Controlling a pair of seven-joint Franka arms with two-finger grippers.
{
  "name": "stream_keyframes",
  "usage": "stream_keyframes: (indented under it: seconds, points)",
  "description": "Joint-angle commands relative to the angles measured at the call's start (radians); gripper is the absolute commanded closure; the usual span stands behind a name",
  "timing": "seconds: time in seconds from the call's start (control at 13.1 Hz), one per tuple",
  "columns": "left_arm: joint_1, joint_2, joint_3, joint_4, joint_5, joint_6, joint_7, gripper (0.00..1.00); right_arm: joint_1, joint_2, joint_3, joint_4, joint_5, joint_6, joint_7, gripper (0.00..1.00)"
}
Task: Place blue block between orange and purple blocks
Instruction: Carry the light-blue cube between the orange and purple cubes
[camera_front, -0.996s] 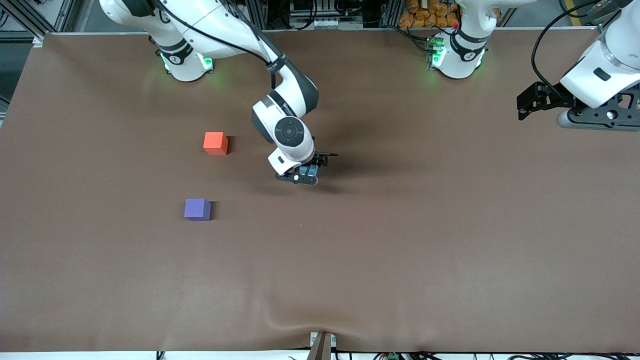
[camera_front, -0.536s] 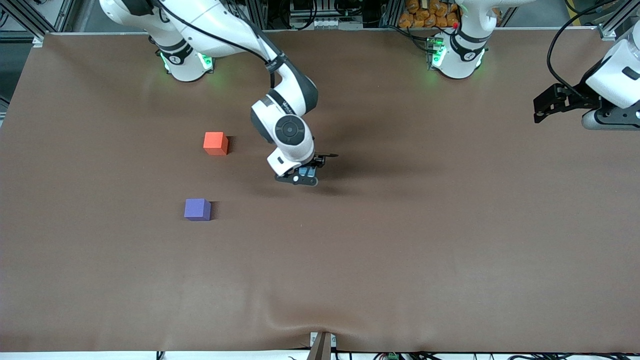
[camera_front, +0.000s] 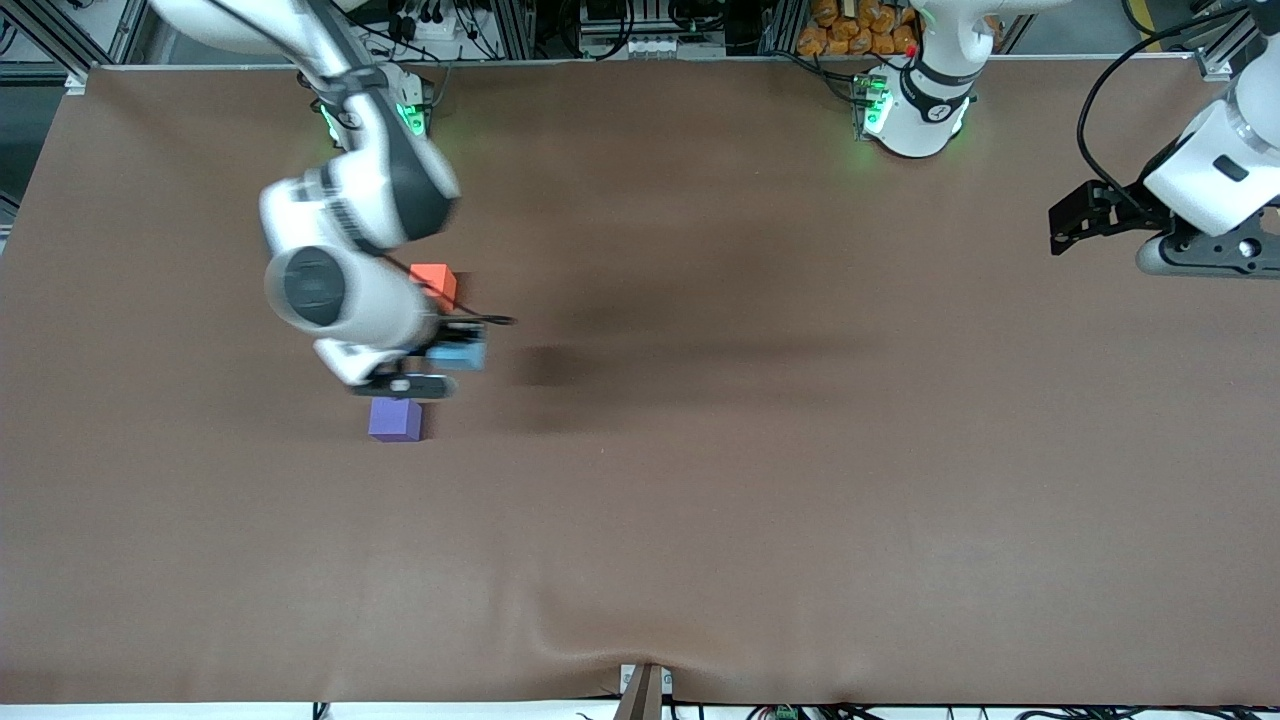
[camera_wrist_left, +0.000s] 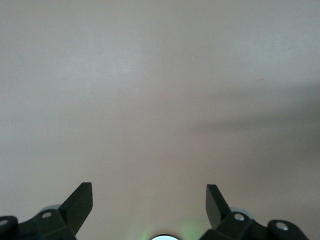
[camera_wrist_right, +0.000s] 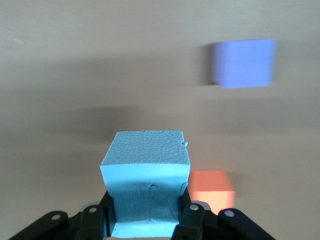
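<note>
Now that our right gripper has swung from mid-table with the blue block clamped in its fingers, we are still moving toward the gap between the orange block and purple block, so the rest of the swing, lowering and release remain. The cube looks matte, pebbled, sky-blue. Our left gripper waits, fingers spread wide, well away from the orange block.

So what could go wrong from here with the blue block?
The right gripper holds the blue block in the air, close to the orange block and purple block. Lowering off-centre could knock either one. The grip is low on the block, so it might tilt when released.
</note>
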Motion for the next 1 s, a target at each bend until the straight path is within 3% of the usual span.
stream_keyframes:
  seconds: [0.0,0.31,0.46,0.92]
  points:
    - [0.000,0.013,-0.006,0.021,-0.002,-0.010,-0.009,0.00,-0.105,-0.074,0.022,-0.171,0.007,0.039,-0.113,1.00]
    - [0.005,0.033,-0.004,0.024,-0.002,-0.010,-0.007,0.00,-0.139,-0.066,0.020,-0.270,0.006,0.156,-0.117,1.00]
    - [0.003,0.033,-0.004,0.024,-0.001,-0.010,-0.009,0.00,-0.147,-0.057,0.020,-0.342,0.007,0.294,-0.122,1.00]
    - [0.009,0.031,-0.004,0.027,0.005,-0.010,-0.004,0.00,-0.133,0.001,0.023,-0.404,0.006,0.444,-0.122,1.00]
